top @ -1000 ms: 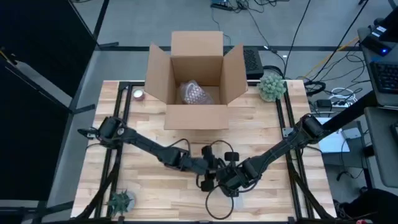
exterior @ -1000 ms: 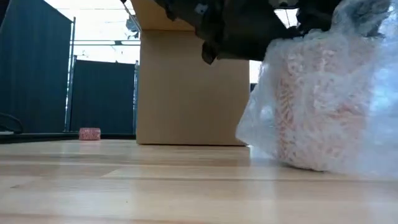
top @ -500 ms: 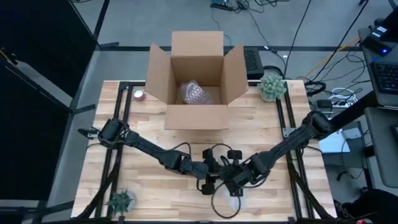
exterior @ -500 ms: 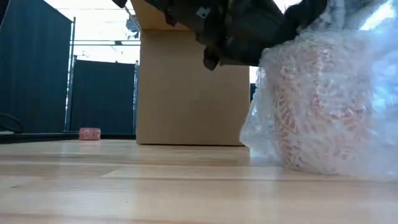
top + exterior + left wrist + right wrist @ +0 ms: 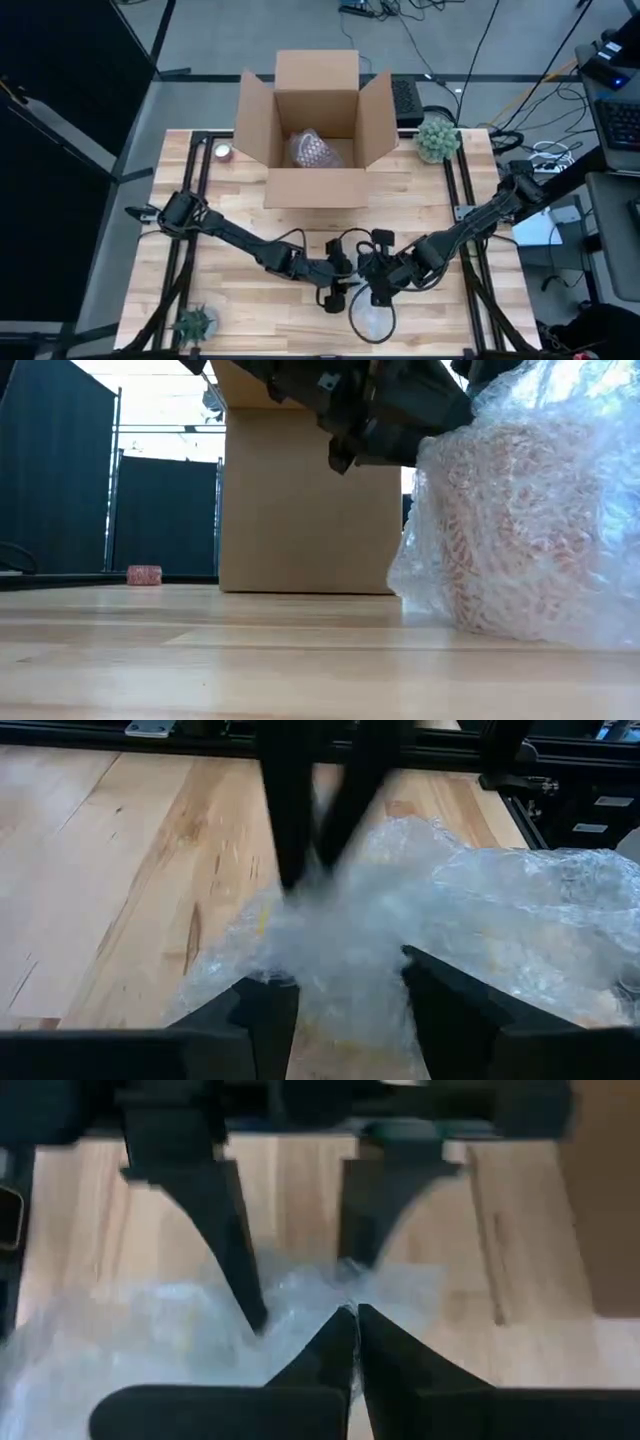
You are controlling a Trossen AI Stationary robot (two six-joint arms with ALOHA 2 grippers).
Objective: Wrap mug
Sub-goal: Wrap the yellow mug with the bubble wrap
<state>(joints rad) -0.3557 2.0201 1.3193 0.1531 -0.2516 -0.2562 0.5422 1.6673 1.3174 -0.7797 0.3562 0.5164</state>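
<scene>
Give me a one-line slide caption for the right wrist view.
Right gripper pinches the bubble wrap shut, with the left gripper open opposite it over the wooden table.

Two matte black jointed arms, left arm (image 5: pixel 235 238) and right arm (image 5: pixel 470 232), slim tubes with thicker elbow housings. Black cables loop beside the wrists at lower centre. Fingers (image 5: pixel 225 1230) are flat black tapering blades.
</scene>
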